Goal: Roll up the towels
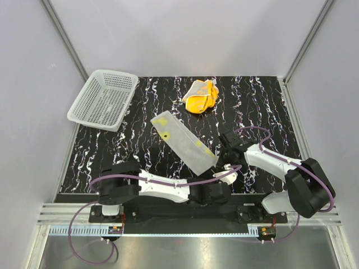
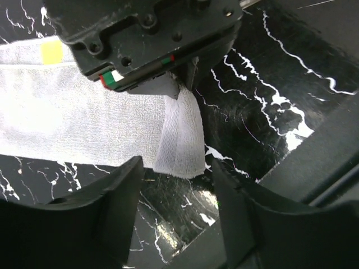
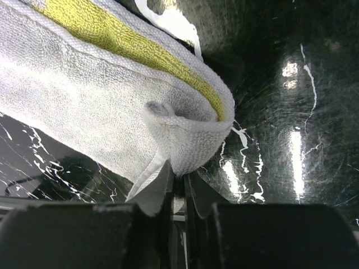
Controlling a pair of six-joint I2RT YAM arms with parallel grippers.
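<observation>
Partly hidden, right end effector (image 3: 178,188) clamps pale yellow towel (image 3: 84,101); left end effector (image 2: 176,171) stands released

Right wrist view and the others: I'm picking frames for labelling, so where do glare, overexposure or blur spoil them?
Right wrist: glare streaks on the glossy table, the right gripper blurred up close, the pale towel weave sharp. Left wrist: the pale towel washes out white at left, the left gripper soft. Top external: even light, no harsh shadows, all in focus.

The left pincer (image 2: 176,168) hangs with jaws apart; the right pincer (image 3: 178,190), facing it, is clamped tight.
</observation>
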